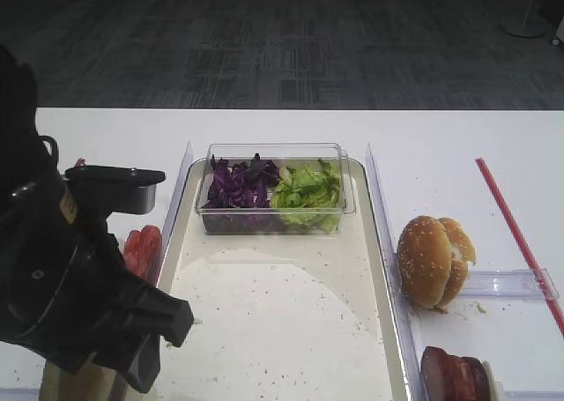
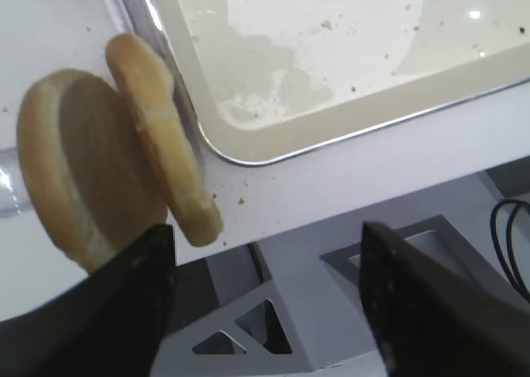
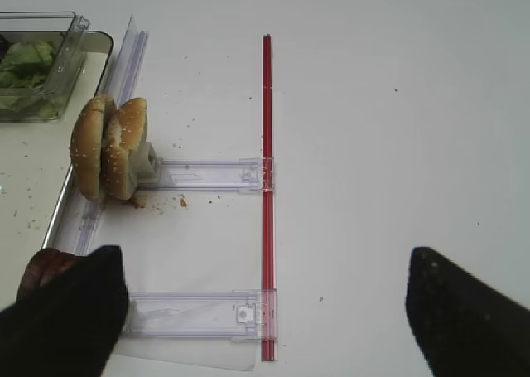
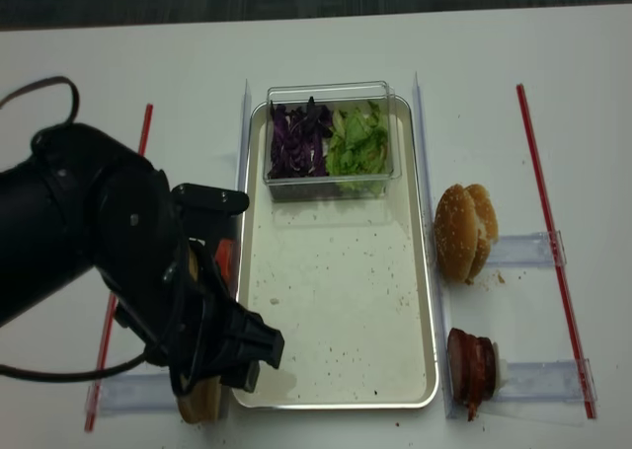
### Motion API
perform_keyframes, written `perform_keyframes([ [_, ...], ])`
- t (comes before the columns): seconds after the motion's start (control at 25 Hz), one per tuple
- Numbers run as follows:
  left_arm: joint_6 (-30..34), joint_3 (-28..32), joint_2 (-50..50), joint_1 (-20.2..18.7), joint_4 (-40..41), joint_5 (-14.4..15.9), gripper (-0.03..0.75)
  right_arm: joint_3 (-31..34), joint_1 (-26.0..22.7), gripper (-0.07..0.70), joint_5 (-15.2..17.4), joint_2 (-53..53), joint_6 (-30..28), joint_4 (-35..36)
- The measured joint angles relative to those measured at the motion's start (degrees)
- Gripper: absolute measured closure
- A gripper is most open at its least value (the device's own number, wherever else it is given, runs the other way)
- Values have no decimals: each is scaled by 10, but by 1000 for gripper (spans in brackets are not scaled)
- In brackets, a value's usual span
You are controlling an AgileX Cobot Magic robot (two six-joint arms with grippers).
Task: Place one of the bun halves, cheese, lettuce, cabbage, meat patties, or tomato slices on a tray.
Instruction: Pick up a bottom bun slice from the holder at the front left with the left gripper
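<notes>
Fingers of the left gripper point(image 2: 265, 311) stood well apart in the left wrist view, two dark blocks with bare gap between them and nothing clamped. The plain bun halves point(image 2: 116, 153) stood on edge just outside the near left corner of the tray point(image 2: 348, 120), leaning against each other, the outer one showing its flat face and the inner one point(image 2: 166, 137) turned edge-on. From the fingers, these halves lay ahead and toward the left-hand finger point(image 2: 108, 311), whose tip sat close under the outer half; whether it touched could not be told.

Each half's flat face ran roughly parallel to the tray's left rim, so its thin dimension ran across, toward the tray. In my judgement the coming move turned on that: the fingers would need to shift left until one half's thickness lay between them, then close across it.

Seen from above, the left arm point(image 4: 118, 271) hung over the table at the tray's left side, hiding most of the buns, and was clearly the nearer arm. Tomato slices point(image 1: 141, 247) showed beside the tray's left rim, farther back than the buns. A clear tub point(image 1: 275, 189) at the tray's far end held the cabbage point(image 1: 238, 185) and lettuce point(image 1: 307, 194). Sesame buns point(image 1: 434, 260) and the meat patties point(image 1: 454, 375) lay right of the tray.

The right gripper point(image 3: 265, 311) was also spread wide and empty, over bare table right of the tray.
</notes>
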Motion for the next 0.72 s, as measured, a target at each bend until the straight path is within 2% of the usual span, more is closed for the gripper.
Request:
perform_keyframes([
  [0.36,0,-13,53,0,26,1,284,0,0,-60,0,0,-4,0],
  [0.72,-4,-13,55,0,35,-1,286,0,0,-60,0,0,-4,0],
])
